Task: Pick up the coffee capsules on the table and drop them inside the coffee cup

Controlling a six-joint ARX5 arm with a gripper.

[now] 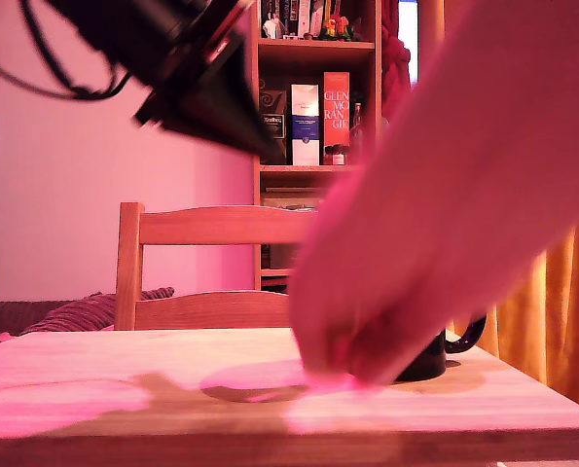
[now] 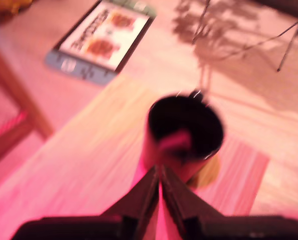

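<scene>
A blurred hand point(image 1: 367, 341) reaches down to the wooden surface point(image 1: 124, 409) just in front of the black coffee cup point(image 1: 435, 358) at the exterior view's right. The gripper point(image 2: 159, 182) hangs high above the cup's open mouth, fingers pressed together with nothing visibly between them. No capsule can be made out.

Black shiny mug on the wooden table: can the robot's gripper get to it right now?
Probably, from above. In the wrist view the gripper points at the glossy black mug's open top with nothing between. But a person's blurred hand reaches down right by it and could get bumped.
</scene>
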